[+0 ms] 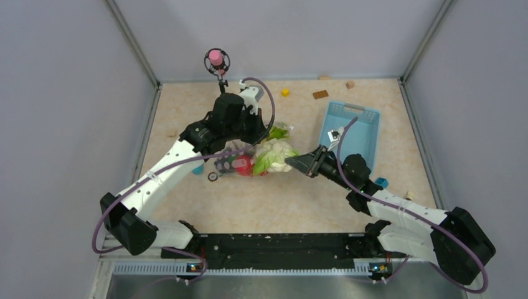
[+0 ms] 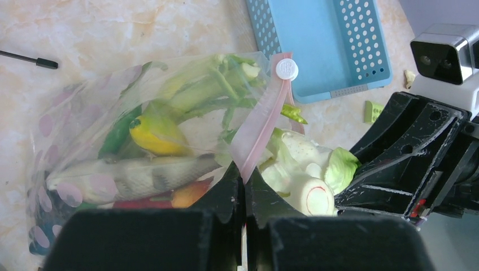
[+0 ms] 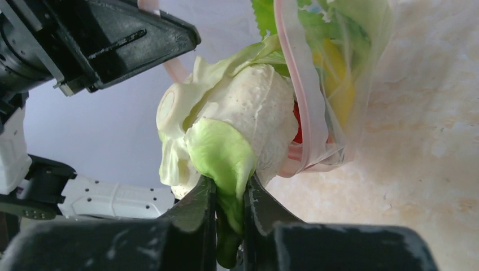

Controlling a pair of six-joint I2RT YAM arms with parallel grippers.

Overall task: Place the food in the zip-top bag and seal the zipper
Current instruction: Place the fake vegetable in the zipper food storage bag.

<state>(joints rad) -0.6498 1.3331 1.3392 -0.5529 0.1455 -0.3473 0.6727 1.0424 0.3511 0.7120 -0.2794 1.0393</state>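
Here cauliflower [image 3: 248, 107] presses against the pink zipper [image 3: 300, 84].

Blue basket [image 1: 352, 128] right; brown block [image 1: 320, 94], yellow block [image 1: 284, 92] behind.

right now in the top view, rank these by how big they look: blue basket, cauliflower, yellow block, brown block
1. blue basket
2. cauliflower, partly hidden by the bag
3. brown block
4. yellow block, a little smaller than the brown one. Both are tiny, so this pair is close.
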